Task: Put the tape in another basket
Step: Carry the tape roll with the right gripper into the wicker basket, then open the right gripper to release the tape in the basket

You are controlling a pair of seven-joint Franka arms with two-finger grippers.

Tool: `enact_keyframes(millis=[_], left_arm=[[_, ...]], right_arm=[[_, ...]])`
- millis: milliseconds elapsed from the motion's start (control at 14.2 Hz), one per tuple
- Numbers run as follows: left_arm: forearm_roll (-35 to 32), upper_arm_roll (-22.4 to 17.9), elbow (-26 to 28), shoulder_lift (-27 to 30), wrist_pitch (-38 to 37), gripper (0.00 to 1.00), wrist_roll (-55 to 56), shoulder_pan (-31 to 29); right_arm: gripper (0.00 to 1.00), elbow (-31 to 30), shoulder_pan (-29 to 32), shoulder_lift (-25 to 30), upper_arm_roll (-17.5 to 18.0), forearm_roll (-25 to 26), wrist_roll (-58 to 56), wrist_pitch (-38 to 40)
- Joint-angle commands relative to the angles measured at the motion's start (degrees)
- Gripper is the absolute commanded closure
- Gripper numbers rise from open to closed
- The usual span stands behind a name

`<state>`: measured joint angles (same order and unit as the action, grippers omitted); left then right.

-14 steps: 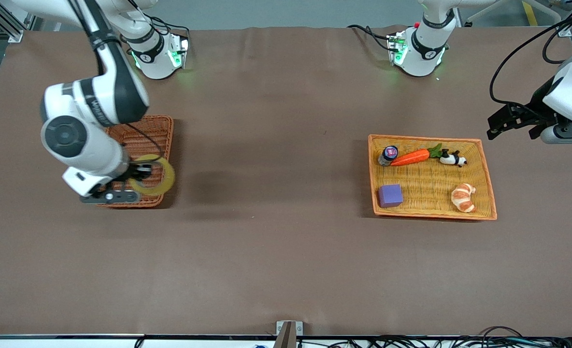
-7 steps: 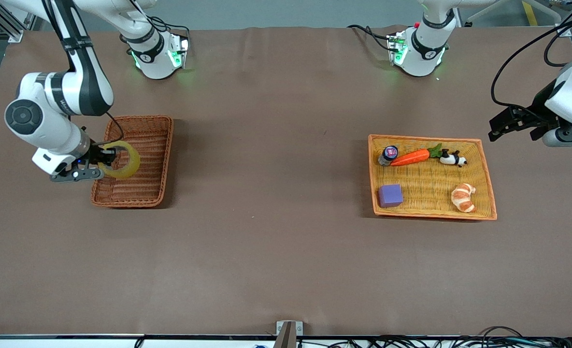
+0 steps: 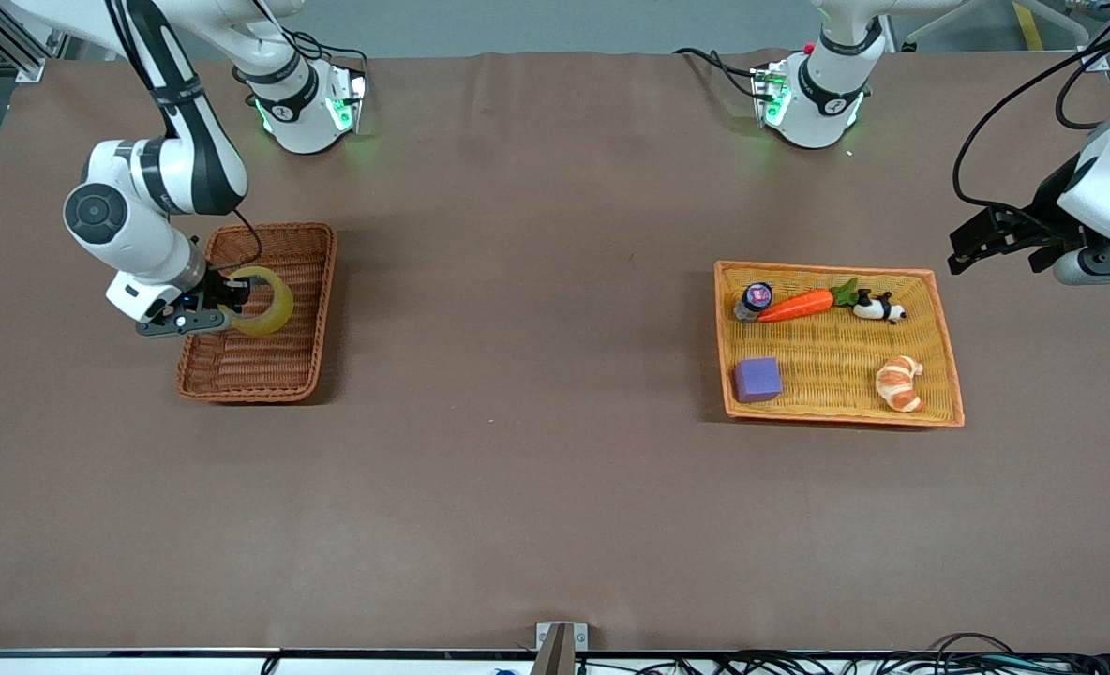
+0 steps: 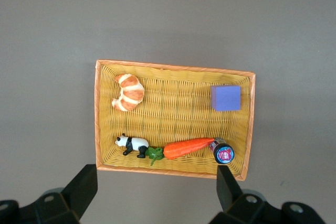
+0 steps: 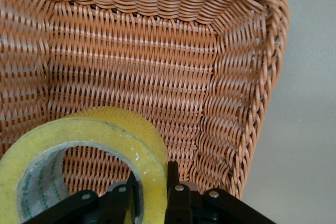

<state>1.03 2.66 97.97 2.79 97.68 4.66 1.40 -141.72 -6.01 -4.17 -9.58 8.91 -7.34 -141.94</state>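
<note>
My right gripper [image 3: 233, 295] is shut on the wall of the yellowish tape ring [image 3: 262, 301] and holds it over the reddish-brown wicker basket [image 3: 278, 375] at the right arm's end of the table. In the right wrist view the tape [image 5: 100, 145] is pinched between my fingers [image 5: 172, 179], one inside the hole and one outside, with the basket's weave [image 5: 136, 61] close below. My left gripper [image 3: 996, 239] is open and empty, in the air beside the yellow-orange tray [image 3: 836, 419]; its wrist view looks down on that tray [image 4: 173, 67].
The yellow-orange tray holds a purple cube [image 3: 758, 379], a croissant [image 3: 899, 382], a toy carrot [image 3: 796, 305], a panda figure [image 3: 879, 307] and a small bottle [image 3: 753, 300]. Bare brown table lies between the two baskets.
My right gripper has carried the tape from the basket's near corner toward its outer edge, then back over the basket's middle and lower. The left arm has barely moved.
</note>
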Motion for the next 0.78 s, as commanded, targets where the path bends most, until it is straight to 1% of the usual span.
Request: enact_keyframes(millis=[0,71,212,283,353,424,565,636,707], left_arm=[[-0.3,0.2,-0.4,0.0,-0.7,0.00,0.4,0.2],[-0.3,0.3,-0.5,0.0,-0.7,0.00,0.4,0.1],[-0.2,0.3,-0.5,0.0,-0.7,0.00,0.4,0.1],[-0.2,0.3,-0.3,0.1,-0.7,0.00,0.4,0.1],[-0.2,0.4,-0.3,0.4,-1.3,0.00,0.4,0.2],[-0.2,0.4,-0.6,0.4,-1.7,0.00,0.4,0.2],[-0.2,0.4,-0.6,0.5,-1.7,0.00,0.4,0.2],[-0.2,0.4,-0.6,0.5,-1.7,0.00,0.4,0.2],[-0.2,0.5,-0.6,0.5,-1.8,0.00,0.4,0.2]], right_arm=[[0.87,-0.7,0.7,-1.5,-1.1,-2.3,-3.9,-2.4],[0.84,-0.7,0.5,-2.8,-1.1,-3.4,-3.9,-2.7],[0.73,-0.6,0.4,-4.9,-1.0,-5.0,-4.1,-4.4],[0.60,-0.5,0.4,-4.8,-0.8,-5.1,-4.0,-4.2],[0.34,-0.1,0.6,-3.7,-0.6,-5.1,-3.8,-3.3],[0.00,0.7,0.6,-1.7,-0.5,-5.1,-3.8,-1.8],[0.00,6.0,0.8,0.1,-0.5,-5.1,-4.1,2.3],[0.00,10.3,1.3,1.0,-0.4,-5.1,-4.1,6.5],[0.00,15.9,1.6,1.0,-0.4,-5.1,-4.0,12.2]])
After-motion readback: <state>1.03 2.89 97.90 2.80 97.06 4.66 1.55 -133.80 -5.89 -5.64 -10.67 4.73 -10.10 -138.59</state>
